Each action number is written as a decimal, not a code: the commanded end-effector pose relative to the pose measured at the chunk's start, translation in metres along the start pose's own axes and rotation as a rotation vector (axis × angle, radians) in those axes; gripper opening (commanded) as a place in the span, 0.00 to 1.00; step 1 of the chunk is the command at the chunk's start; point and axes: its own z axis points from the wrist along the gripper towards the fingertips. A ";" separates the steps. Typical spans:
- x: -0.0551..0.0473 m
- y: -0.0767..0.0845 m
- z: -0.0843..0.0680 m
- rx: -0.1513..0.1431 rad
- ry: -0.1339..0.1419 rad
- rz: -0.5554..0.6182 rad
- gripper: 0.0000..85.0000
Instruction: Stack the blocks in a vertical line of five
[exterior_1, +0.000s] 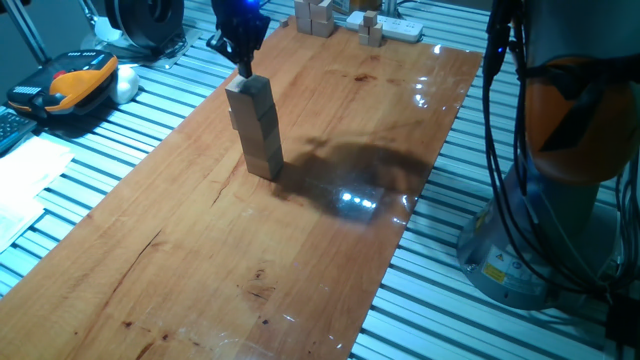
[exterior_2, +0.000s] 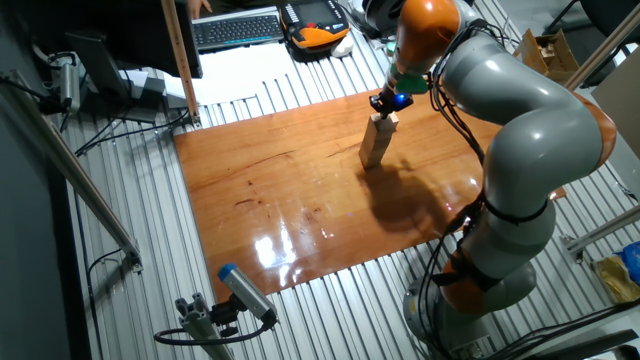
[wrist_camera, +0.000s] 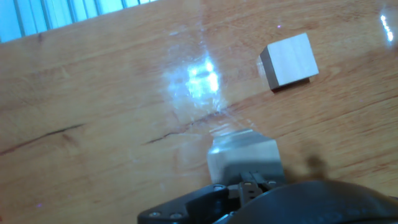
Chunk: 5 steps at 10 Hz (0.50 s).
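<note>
A tall, slightly leaning column of pale wooden blocks (exterior_1: 256, 130) stands on the wooden board, also seen as the column (exterior_2: 376, 142) in the other fixed view. My gripper (exterior_1: 244, 72) hangs straight over it, its dark fingertips at the top block's upper face. In the hand view that top block (wrist_camera: 244, 158) shows blurred and close, right at the gripper body, and the fingers themselves are hidden. One more block (wrist_camera: 288, 60) lies alone on the board beyond the column. The jaws are shut.
Smaller wooden blocks (exterior_1: 318, 18) cluster at the board's far end beside a white power strip (exterior_1: 395, 28). An orange and black handset (exterior_1: 78, 80) lies on the slatted table to the left. The arm's base (exterior_1: 560, 200) stands at the right.
</note>
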 end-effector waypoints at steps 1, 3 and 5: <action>-0.002 0.001 0.001 -0.003 0.002 -0.001 0.00; -0.002 0.000 0.001 -0.006 0.003 -0.004 0.00; -0.002 0.000 0.001 -0.005 0.002 -0.005 0.00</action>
